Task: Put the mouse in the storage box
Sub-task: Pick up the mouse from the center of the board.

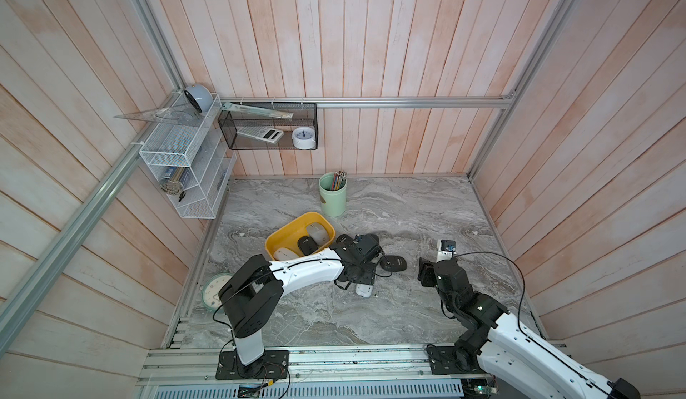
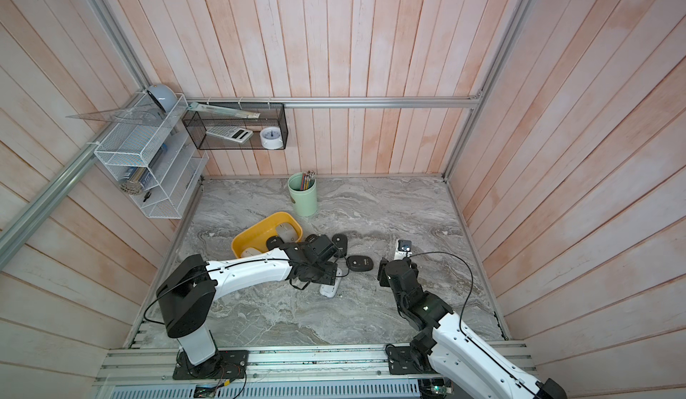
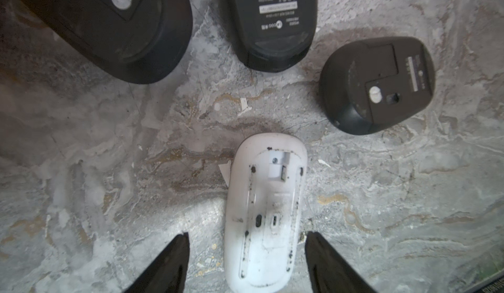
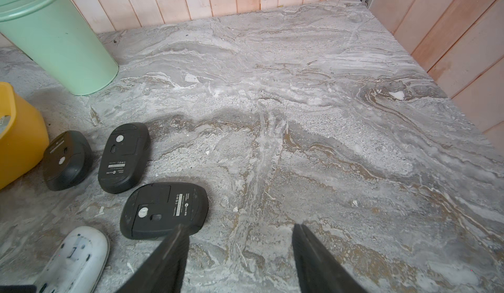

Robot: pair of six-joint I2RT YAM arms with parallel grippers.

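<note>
My left gripper is still up, with fingers apart, above the white mouse, which lies belly-up and is not yet pinched. I mean to straddle its narrow width because, I judge, that gives the surest hold. In a top view the box sits at ten o'clock from it, with mice already inside. A black mouse lies at one o'clock. My right gripper is also apart and hangs empty at three, out of the way.
</note>
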